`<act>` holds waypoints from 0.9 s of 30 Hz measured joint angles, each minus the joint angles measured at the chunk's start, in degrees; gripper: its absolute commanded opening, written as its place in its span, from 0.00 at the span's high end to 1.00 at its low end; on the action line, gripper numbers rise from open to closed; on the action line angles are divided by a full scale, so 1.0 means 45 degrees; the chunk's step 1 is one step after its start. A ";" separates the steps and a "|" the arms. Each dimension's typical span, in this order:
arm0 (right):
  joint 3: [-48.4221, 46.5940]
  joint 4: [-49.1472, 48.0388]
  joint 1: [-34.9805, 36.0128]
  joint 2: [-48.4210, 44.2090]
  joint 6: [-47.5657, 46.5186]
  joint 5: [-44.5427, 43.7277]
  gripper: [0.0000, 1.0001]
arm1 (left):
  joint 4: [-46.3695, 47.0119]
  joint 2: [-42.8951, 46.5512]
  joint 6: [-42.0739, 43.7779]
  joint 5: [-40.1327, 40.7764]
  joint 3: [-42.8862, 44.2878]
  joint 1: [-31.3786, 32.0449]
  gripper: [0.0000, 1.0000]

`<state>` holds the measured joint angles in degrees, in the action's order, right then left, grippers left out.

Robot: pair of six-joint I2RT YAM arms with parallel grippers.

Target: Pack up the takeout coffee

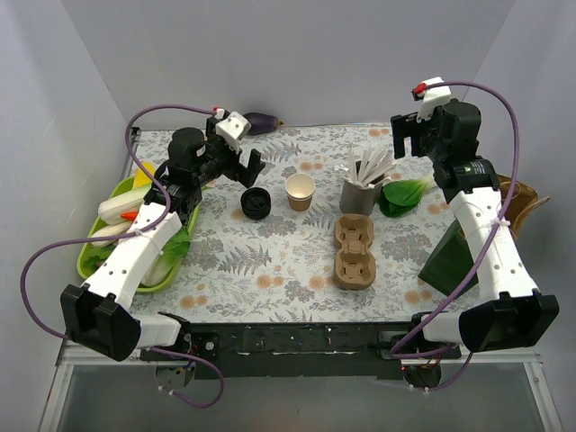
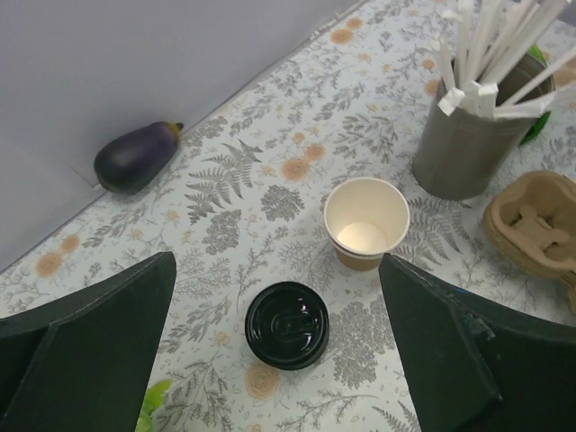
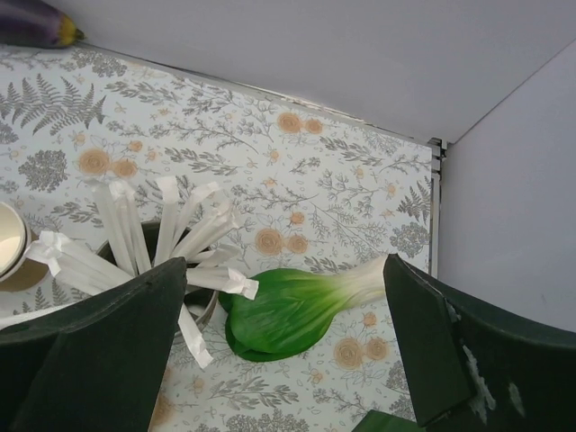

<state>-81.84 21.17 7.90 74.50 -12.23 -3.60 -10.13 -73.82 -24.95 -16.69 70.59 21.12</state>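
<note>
Pale fern-print tabletop (image 1: 270,261) carries everything, with an arm on each side. Left tool (image 1: 238,171) hangs over the rear-left area, jaws spread wide, nothing between them. Its wrist view looks down at a slant on bare cloth between the fingers, with a lid and a stack of cups below. Right tool (image 1: 412,142) is raised over the rear-right corner, jaws equally wide and holding nothing. Lime green tray (image 1: 85,261) sits at the left edge, partly under the left arm, loaded with pale vegetables and leafy greens. Dark green bag (image 1: 445,263) is at the right side, partly hidden by the right arm. One pulp cup carrier with two wells lies at centre-right. Grey metal tumbler (image 1: 357,198) stands upright just behind it, full of paper-wrapped straws (image 1: 371,166) that fan outward. Bok choy (image 1: 402,194) lies flat just right of the tumbler, white stem toward the right wall. Purple eggplant (image 1: 261,120) rests against the back wall, well apart from the rest. Takeout coffee: the only cups showing are a nested stack of tan paper cups (image 1: 300,191), upright near the centre, left of the tumbler, white inside, its top uncovered. Black lids (image 1: 255,203) sit just left of it, close but not touching; the wrist view shows one round top, the overhead view suggests a short stack.
</note>
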 measured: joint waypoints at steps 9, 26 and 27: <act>0.0015 0.0899 0.0015 0.0005 -0.1700 0.2667 0.08 | -0.2739 -0.0379 0.0738 -0.1982 0.0631 0.0000 0.02; 0.4614 0.4833 0.1263 -0.2608 -0.6402 0.5479 0.46 | -0.6518 -0.1467 0.1685 -0.2361 0.1501 0.0423 0.02; 0.4755 0.5037 0.1117 -0.2788 -0.6523 0.5450 0.47 | -0.6547 -0.1467 0.1715 -0.2307 0.1428 0.0461 0.02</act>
<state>-60.45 43.83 12.93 61.95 -41.58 20.93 -39.59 -80.42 -17.23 -27.07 77.01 23.20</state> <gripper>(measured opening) 0.572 0.981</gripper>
